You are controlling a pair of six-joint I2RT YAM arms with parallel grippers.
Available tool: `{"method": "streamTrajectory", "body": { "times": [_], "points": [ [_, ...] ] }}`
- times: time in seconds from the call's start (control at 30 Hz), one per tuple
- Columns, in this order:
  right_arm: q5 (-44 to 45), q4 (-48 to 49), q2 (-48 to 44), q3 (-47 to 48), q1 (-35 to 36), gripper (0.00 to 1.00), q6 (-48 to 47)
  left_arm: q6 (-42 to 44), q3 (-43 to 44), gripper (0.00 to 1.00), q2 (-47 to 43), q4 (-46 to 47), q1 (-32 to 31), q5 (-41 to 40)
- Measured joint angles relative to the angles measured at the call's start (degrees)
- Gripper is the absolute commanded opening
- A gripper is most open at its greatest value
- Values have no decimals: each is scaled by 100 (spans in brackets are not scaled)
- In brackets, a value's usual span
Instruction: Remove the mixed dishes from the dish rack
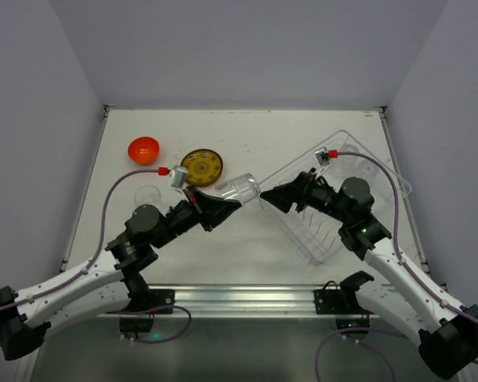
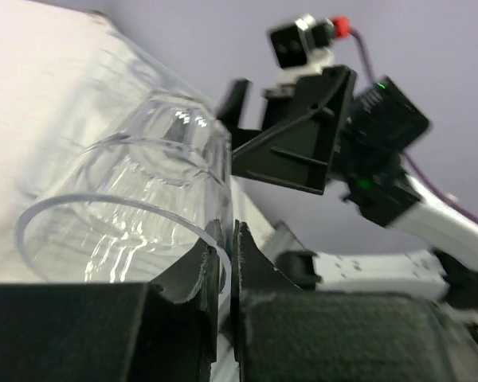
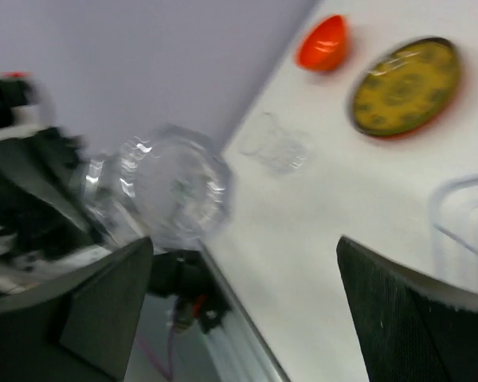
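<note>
Two cups (image 1: 240, 189) (image 1: 147, 193), one bowl (image 1: 143, 149), plate (image 1: 201, 167), rack (image 1: 307, 239)

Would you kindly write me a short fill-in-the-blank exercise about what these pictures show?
1. The left gripper is ____ on the rim of the clear cup.
2. The right gripper faces that cup with its jaws ____.
3. The bowl beside the yellow patterned plate is coloured ____.
4. The dish rack stands on the robot's ____ side.

Missing words: shut; open; orange; right.
</note>
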Motion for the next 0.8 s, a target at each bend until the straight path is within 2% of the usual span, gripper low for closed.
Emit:
{"method": "streamTrajectory", "body": {
  "times": [0.03,0.1,0.2,0.27,0.37,0.43,0.53,0.7,0.8],
  "points": [
    [332,-348,9,131,-7,99,-111,140,306,0,-153,-686,4,-404],
    [1615,-1510,90,728,-37,99,-608,291,1054,0,-293,-2181,7,-1287],
    [2844,-2197,87,1191,-138,99,-1095,361,2238,0,9,-4216,28,-2455],
    [3550,-2420,39,1235,-177,99,-1318,476,3049,0,645,-5431,59,-2929],
    [4063,-2629,79,1117,-188,99,-1475,675,3976,0,1954,-6623,107,-3224],
    [4286,-2815,173,1027,-188,99,-1541,866,4371,0,2933,-7176,199,-3281],
    [4498,-3023,229,953,-188,99,-1633,1257,4422,0,3884,-7715,496,-3086],
    [4763,-3128,-35,870,-188,99,-1700,1906,4295,0,4240,-7973,1309,-2632],
    [4872,-3126,-232,828,-188,99,-1709,2166,4334,0,4395,-8021,1526,-2575]
  ]
}}
